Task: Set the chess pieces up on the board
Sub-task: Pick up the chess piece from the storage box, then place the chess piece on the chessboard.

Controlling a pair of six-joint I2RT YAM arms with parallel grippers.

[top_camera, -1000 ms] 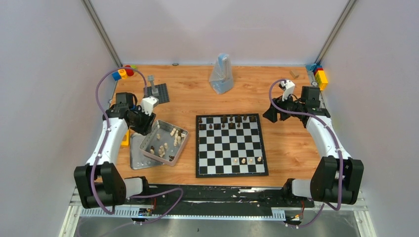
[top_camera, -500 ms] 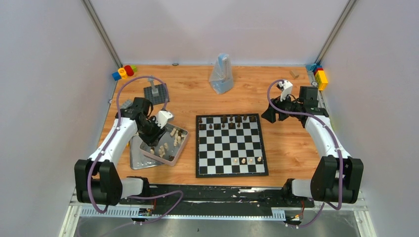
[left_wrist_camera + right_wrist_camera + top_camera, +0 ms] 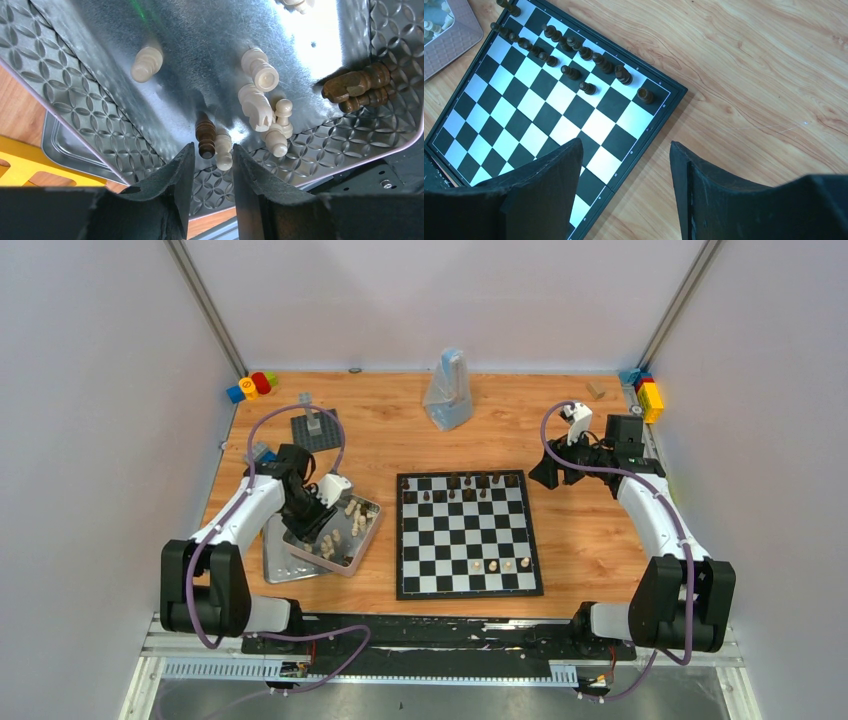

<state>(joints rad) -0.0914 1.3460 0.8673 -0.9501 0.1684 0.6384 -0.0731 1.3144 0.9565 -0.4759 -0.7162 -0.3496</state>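
Left end effector [image 3: 212, 147] hangs low inside the metal tin [image 3: 75, 100], jaws parted narrowly astride a dark pawn [image 3: 205, 140] and a cream pawn [image 3: 223, 150] lying side by side. It seems to pinch neither, though the angle is poor. Other chess pieces [image 3: 260, 75] lie loose in the tin, and dark ones stand along the far rows of the board [image 3: 524, 115]. Right end effector [image 3: 624, 150] hovers open and empty over the board's corner. These small, light, hard turned figures will likely roll and slip; grip one alone, across its stem.
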